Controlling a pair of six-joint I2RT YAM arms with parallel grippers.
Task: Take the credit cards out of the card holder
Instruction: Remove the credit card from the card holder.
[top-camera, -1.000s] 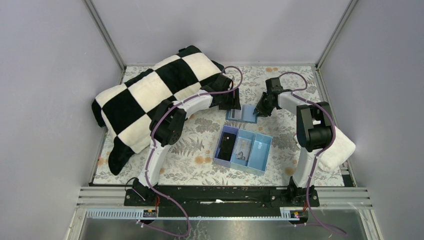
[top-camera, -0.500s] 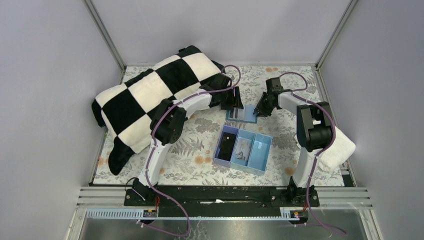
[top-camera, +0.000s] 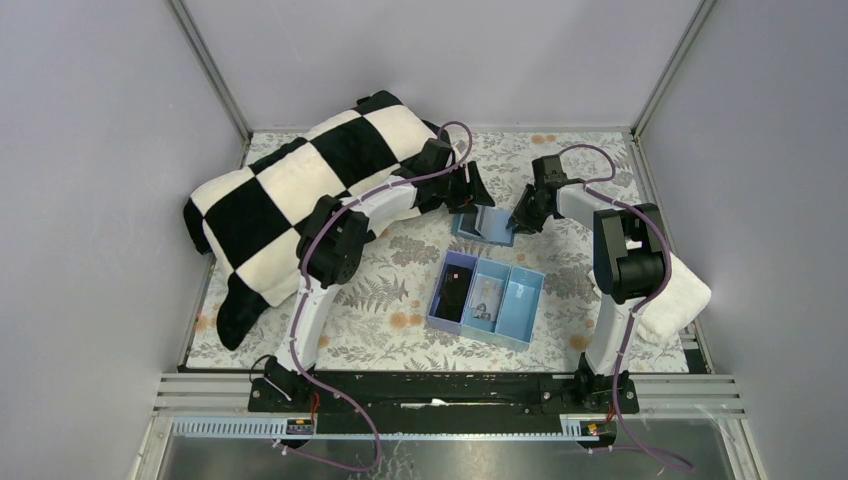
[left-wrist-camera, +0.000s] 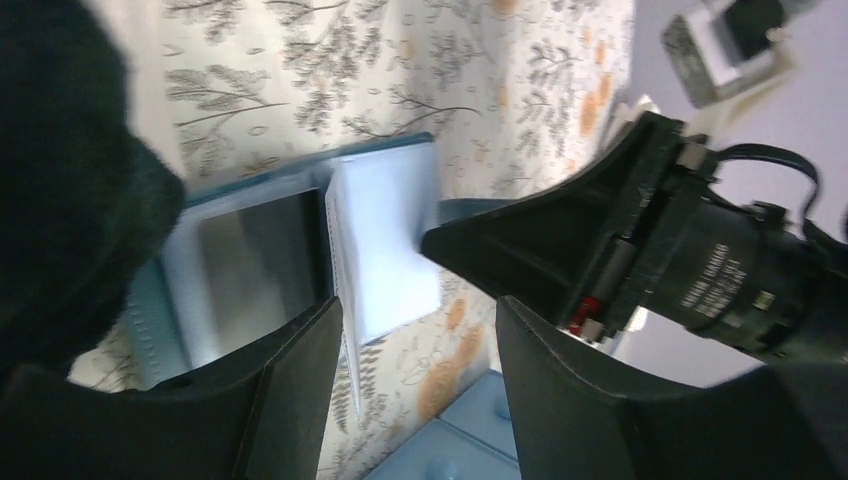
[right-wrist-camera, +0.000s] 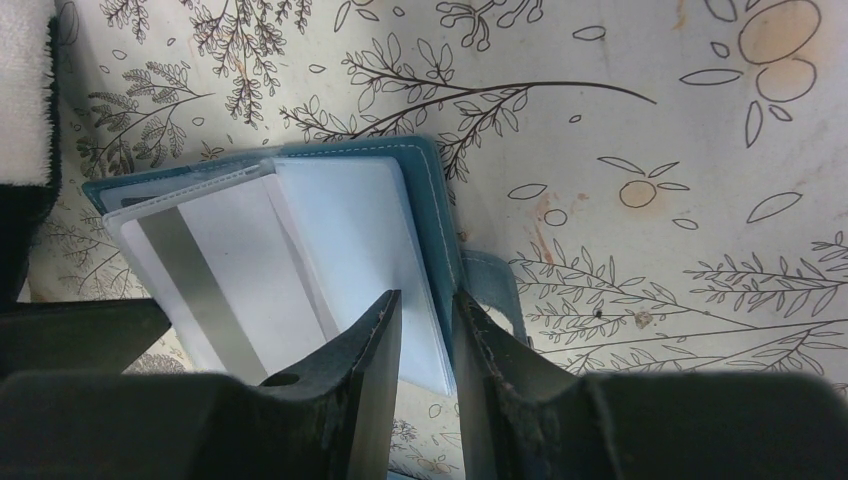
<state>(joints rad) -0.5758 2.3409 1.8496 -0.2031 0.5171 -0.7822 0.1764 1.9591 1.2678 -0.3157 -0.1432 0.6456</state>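
The card holder (top-camera: 476, 226) lies opened out on the floral table (top-camera: 400, 290), at the far middle, just beyond a light-blue three-compartment tray (top-camera: 523, 296) and between the two arms. The credit cards (right-wrist-camera: 340, 240) sit inside it. From the right wrist, a plain pale one covers the right panel, and one with a grey stripe stands tilted up beside it on the left. Both are within the teal stitched border.

The right tool (right-wrist-camera: 428, 300) is closed to a narrow slit on the holder's right edge, with the pale card's corner and the teal rim caught between its fingers. From above, that side of the holder looks flat on the table.

The left tool (left-wrist-camera: 418, 310) hangs over the holder's other side, jaws wide apart with nothing between them. Whether it touches the holder I cannot tell.

A black-and-white checkered blanket (top-camera: 300, 190) is heaped on the table's far left, against the left arm. A white towel (top-camera: 685, 290) lies at the right edge. The tray's left compartment holds a dark object, and the middle one holds small bits too tiny to name.
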